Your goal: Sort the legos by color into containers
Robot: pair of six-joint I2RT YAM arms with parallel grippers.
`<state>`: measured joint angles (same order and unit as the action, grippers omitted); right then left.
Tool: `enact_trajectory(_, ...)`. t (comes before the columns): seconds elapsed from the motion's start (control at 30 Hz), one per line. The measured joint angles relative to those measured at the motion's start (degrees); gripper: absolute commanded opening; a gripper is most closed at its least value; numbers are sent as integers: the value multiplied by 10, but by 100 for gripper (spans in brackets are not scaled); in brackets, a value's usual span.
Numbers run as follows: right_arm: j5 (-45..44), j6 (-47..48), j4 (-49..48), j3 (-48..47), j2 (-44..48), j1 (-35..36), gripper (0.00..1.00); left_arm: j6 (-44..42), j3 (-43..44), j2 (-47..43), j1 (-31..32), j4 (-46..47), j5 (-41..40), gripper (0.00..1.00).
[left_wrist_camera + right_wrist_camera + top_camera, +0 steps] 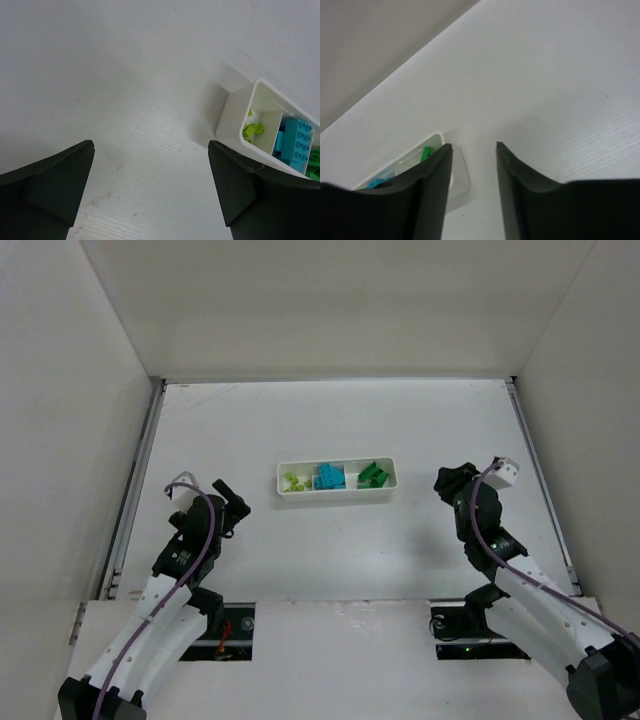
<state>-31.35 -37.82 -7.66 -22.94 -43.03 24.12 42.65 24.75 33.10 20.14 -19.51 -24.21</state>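
Observation:
A long white tray (pixel 337 492) lies at the table's middle. Its left compartment holds pale yellow-green legos (pixel 294 480), its middle one cyan-blue legos (pixel 329 477), its right one dark green legos (pixel 373 475). My left gripper (pixel 235 502) is open and empty, left of the tray; its view shows the tray's end (pixel 235 117) with yellow-green legos (pixel 252 129) and cyan-blue legos (pixel 296 145). My right gripper (pixel 447 483) is open and empty, right of the tray; its view shows the tray's corner (pixel 462 175) and a dark green lego (pixel 426 153).
White walls enclose the table on three sides, with metal rails (pixel 135 480) along the left and right edges. The arm bases sit at the near edge.

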Motion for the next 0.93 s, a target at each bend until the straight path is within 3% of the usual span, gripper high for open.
enact_trajectory(0.1, -10, -12, 11, 23, 7, -25, 66, 1, 0, 1, 0, -1, 0, 100)
enact_trajectory(0.33, -19, -24, 21, 33, 31, -36, 77, 5, 0, 11, 6, 0, 2, 100)
enact_trajectory(0.37, -20, -25, 21, 33, 37, -36, 81, 6, 0, 10, 8, 2, 2, 100)
enact_trajectory(0.4, -22, -26, 21, 33, 43, -36, 100, 7, 0, 8, 9, 4, 3, 100)
enact_trajectory(0.93, -63, -27, 62, 33, 83, -17, 100, 16, 0, 22, 20, 31, 16, 100)
